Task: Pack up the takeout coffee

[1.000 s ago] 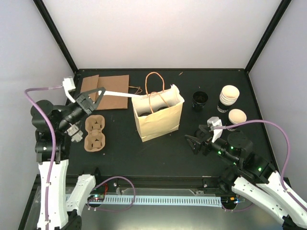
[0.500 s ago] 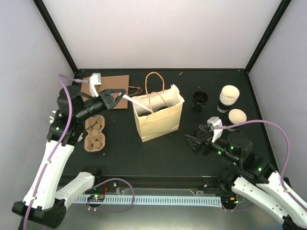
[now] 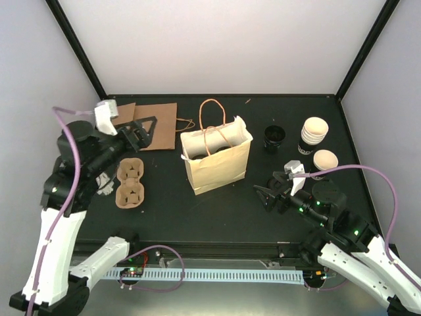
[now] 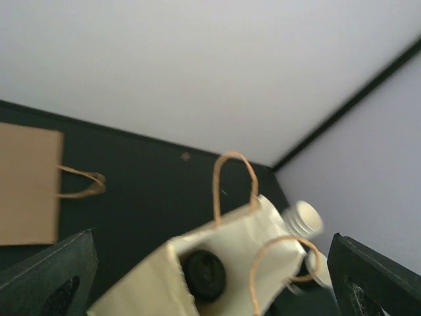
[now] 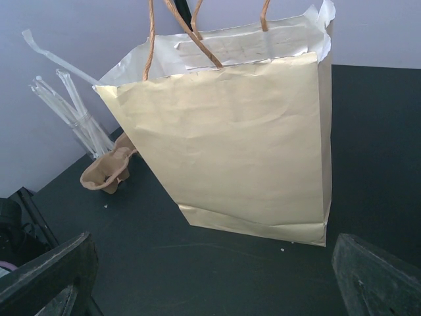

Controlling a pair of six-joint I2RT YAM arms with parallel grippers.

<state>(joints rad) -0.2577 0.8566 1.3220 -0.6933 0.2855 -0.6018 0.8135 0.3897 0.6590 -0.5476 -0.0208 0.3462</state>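
Change: a second back, the left gripper (image 3: 147, 133) is clenched on a long white strip, likely a wrapped straw, with its far end at the mouth of the paper bag (image 3: 217, 168). Now the jaws are released, wide and empty. The white strip is gone from between them and is not seen anywhere on the worktop (image 3: 197, 217).

Judgement: the strip went into the bag. I cannot confirm this. The left wrist view is blurred and shows the bag mouth, with a round black lid (image 4: 204, 275) down inside.

For the task:
- The straw step looks unfinished.
- The black lid in the bag suggests a lidded cup is already packed, but its body is hidden.
- One loose cream paper cup (image 3: 325, 160) stands open on the worktop at 3 o'clock of the bag, just beside the stack of cups (image 3: 314, 135).
- The spare lids (image 3: 274, 136) sit at 2 o'clock.

Left arm: withdrawn to between 9 and 10 o'clock of the bag and well apart from it. It is raised over the edge of the flat brown bags (image 3: 161, 125), with the cup carrier (image 3: 130, 184) below it. The jaws point toward the bag.

Right arm: has not moved. The right gripper (image 3: 262, 196) sits low at 4 o'clock of the bag, jaws spread and empty, aimed at the bag's side. The loose cup is near it.
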